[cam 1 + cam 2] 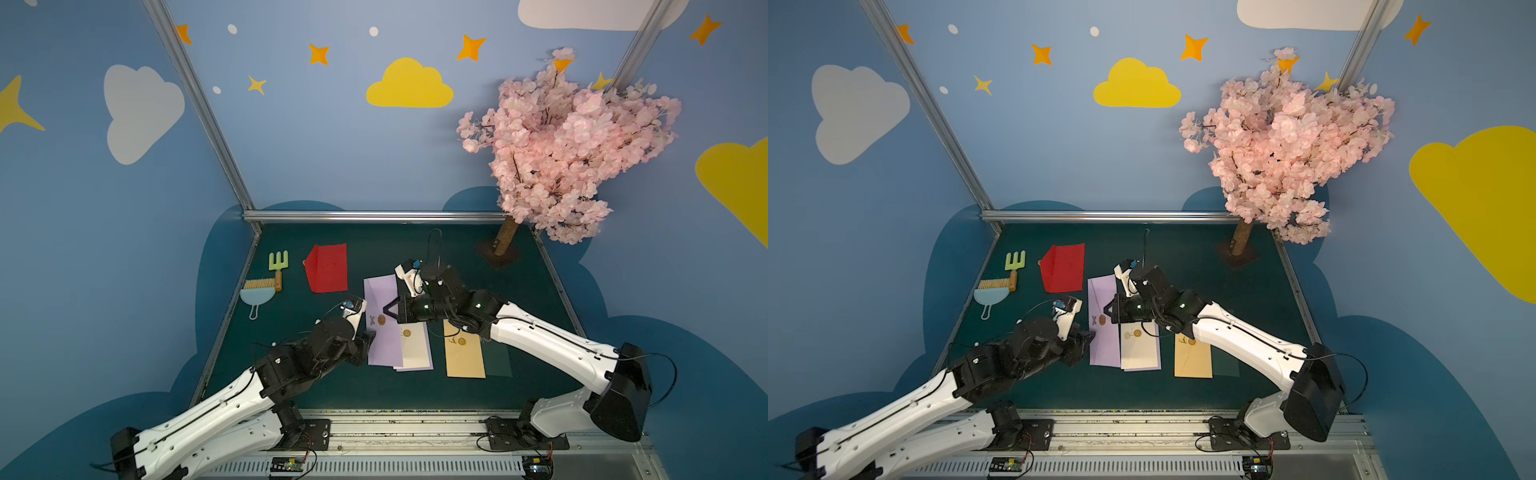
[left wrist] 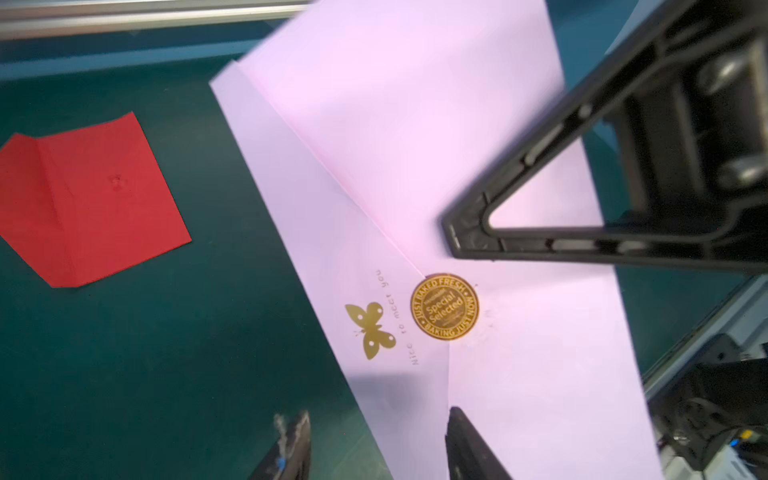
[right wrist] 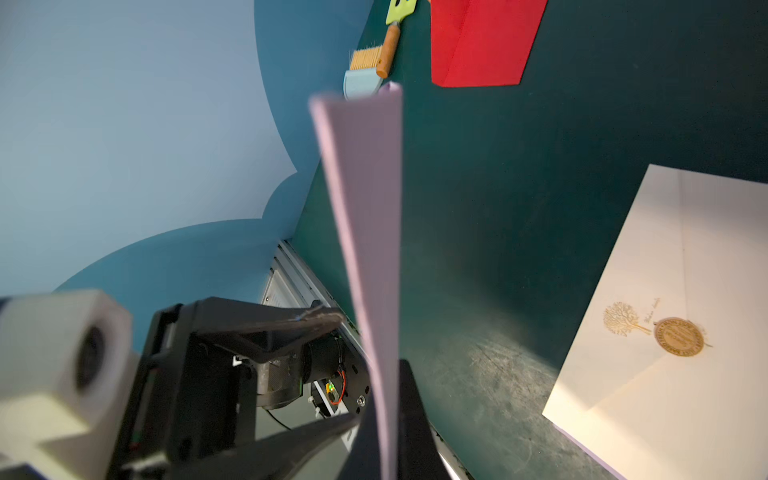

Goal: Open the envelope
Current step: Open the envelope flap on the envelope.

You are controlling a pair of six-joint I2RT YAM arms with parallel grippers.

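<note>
1. Top views: dark green table mat [image 1: 415, 390] fills the floor of the cell. A pink blossom tree [image 1: 569, 149] stands at its far right corner.
2. Lilac envelope [image 1: 384, 345] [image 1: 1104, 345] lies mid-mat, long side running near to far. Its right edge overlaps the cream envelope [image 1: 415, 349]. The flap is down. Can't tell whether it rests flat or is lifted.
3. Red envelope [image 1: 328, 268] is far left of the lilac one and apart from it, w/ its flap folded out to the left.
4. Tan envelope [image 1: 465, 353] lies right of the cream one w/ a gap between. Both are sealed w/ gold stickers.
5. R. gripper [image 1: 388, 311] [image 2: 455, 237] comes in from the right w/ jaws closed on the lilac paper. In the r. wrist view the sheet runs edge-on between its fingers [image 3: 411, 415].
6. L. gripper [image 1: 370, 336] [image 2: 380, 442] is at the lilac envelope's left edge, jaws apart, holding nothing. One finger is over the paper, the other over the mat.
7. Brush sits at far left, w/ a green toy rake [image 1: 278, 266] touching it on the far side.
8. Gold seal [image 2: 444, 306] sits over the flap's point, just near of the r. gripper tip.
9. Gold butterfly print [image 2: 370, 330] is beside the seal.
</note>
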